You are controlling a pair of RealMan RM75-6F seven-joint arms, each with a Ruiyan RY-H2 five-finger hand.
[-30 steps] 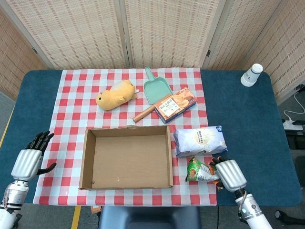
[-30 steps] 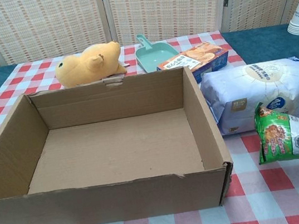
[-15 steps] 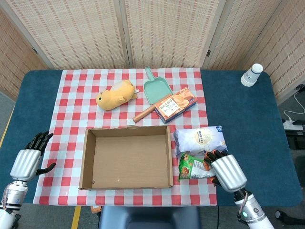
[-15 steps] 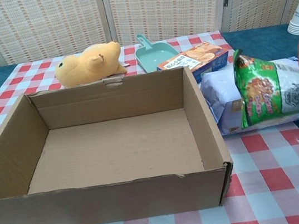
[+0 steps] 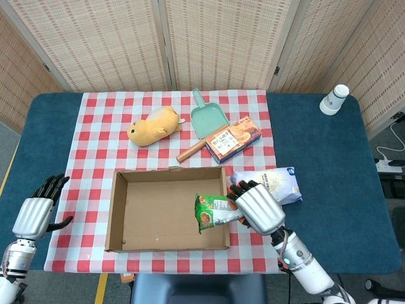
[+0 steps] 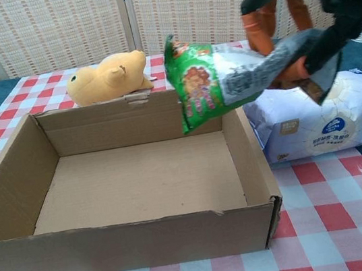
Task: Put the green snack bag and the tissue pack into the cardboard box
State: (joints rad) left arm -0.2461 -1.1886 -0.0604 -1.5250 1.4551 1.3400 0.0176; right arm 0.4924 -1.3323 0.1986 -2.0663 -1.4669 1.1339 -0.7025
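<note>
- Right hand [image 5: 258,208] gripped the green snack bag [image 5: 212,211] by one end; bag hung over the right side of the cardboard box [image 5: 118,209], lower centre of head view, not yet let go.
- Chest view: bag was in the air above the box's right wall, tilted, printed end toward frame centre — nothing lay on the box floor.
- Tissue pack [image 5: 273,182] was on the checked cloth [image 5: 95,139] just right of the box, outside it, untouched.
- So approx: neither item in; bag looked close to drop-off, tissue pack left to do.
- Left hand [image 5: 38,212] sat at lower left of head view w/ fingers apart, holding nothing.
- Hard to tell: hand's palm side hidden in head view, so exact finger hold on bag unclear; chest view cut the hand off at top right edge.
- Tissue pack partly covered by the hand in both views — left hand absent from chest view.
</note>
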